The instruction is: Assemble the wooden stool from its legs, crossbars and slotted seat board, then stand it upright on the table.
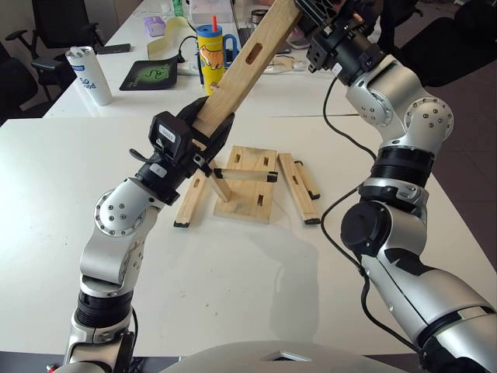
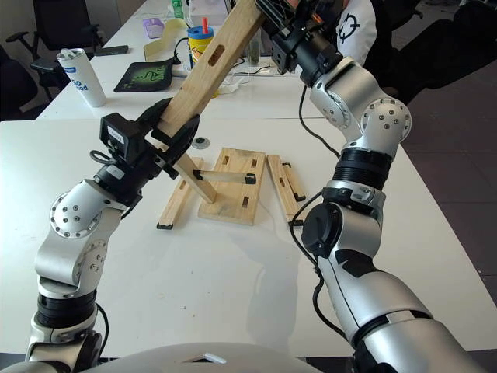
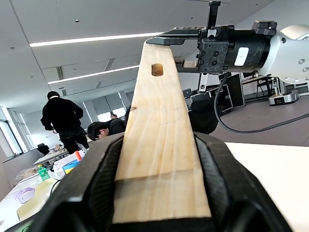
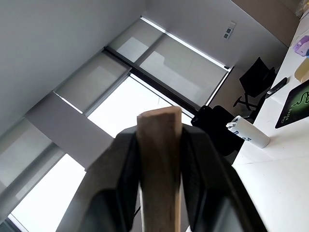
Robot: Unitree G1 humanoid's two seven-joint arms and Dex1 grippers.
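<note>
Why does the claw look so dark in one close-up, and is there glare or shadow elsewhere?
Right wrist view: the right claw and wooden leg are backlit by bright windows, hence dark. Left wrist view: ceiling light strips glare overhead. Left eye view: even light, only faint shadows on the table by the seat board.

Pale wood leg (image 1: pixel 233 81), white table (image 1: pixel 54 202), yellow cup (image 1: pixel 210 62).

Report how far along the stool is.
Done: no joint I can confirm. In hand: left claw and right claw shut on one leg, raised aslant. Left: seat board lies flat, sticks loose beside it; joining and standing remain.
</note>
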